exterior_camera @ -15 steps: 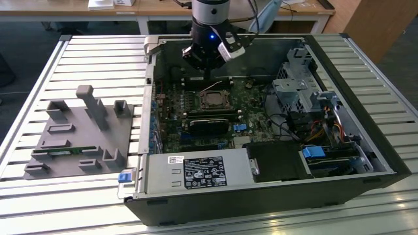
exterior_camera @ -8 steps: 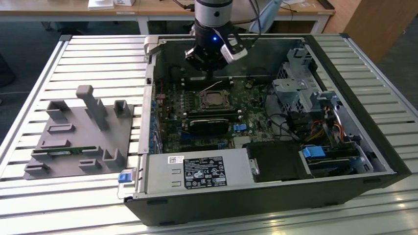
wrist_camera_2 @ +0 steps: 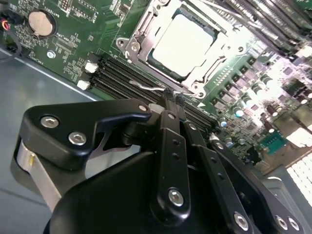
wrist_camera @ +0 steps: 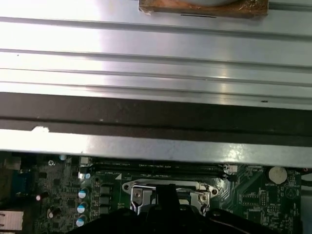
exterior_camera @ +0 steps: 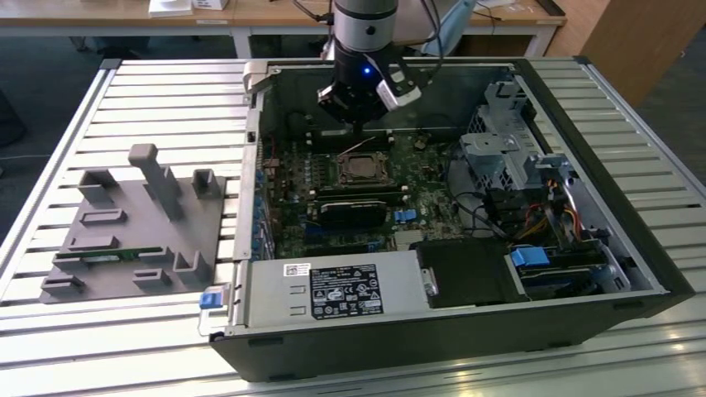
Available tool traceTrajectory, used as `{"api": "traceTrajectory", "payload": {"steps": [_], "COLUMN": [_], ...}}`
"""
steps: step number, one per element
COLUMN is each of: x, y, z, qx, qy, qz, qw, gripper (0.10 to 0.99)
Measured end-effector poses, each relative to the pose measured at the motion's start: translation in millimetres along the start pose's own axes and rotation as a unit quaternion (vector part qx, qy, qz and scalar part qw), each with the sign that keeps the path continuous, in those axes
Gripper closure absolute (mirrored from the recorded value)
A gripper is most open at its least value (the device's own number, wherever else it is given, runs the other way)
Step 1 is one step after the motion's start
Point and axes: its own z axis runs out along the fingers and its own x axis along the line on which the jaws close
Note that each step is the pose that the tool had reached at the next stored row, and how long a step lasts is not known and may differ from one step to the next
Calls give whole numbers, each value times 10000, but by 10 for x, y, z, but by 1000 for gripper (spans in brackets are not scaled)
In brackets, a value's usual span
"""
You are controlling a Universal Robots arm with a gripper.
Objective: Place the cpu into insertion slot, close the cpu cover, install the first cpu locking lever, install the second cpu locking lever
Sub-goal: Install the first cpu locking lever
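Observation:
The cpu (wrist_camera_2: 183, 44) lies flat in the insertion slot, its silver-grey top showing through the window of the cpu cover (wrist_camera_2: 138, 48). The cover is folded down over it, and the slot itself is mostly hidden beneath both. In the exterior view the cpu (exterior_camera: 361, 169) sits mid-board inside the open computer case. My gripper (wrist_camera_2: 173, 97) hangs just beside the socket with its black fingers pressed together. Their tips are at a thin wire locking lever (wrist_camera_2: 146, 87) that runs along the socket's edge. In the exterior view the gripper (exterior_camera: 356, 128) is just behind the socket.
Long black memory slots (wrist_camera_2: 122, 73) lie between my fingers and the socket, with a coin battery (wrist_camera_2: 40, 23) off to one side. A power supply (exterior_camera: 331, 289), a drive cage (exterior_camera: 502, 141) and the case walls surround the board. A grey fixture (exterior_camera: 132, 223) stands at the exterior view's left.

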Motion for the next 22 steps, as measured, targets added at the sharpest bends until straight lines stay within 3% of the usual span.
{"api": "traceTrajectory", "payload": {"steps": [22], "x": [-119], "y": [76], "z": [104], "qx": [2], "qy": [-1], "qz": [3], "qw": [10000], "gripper": [980]}}
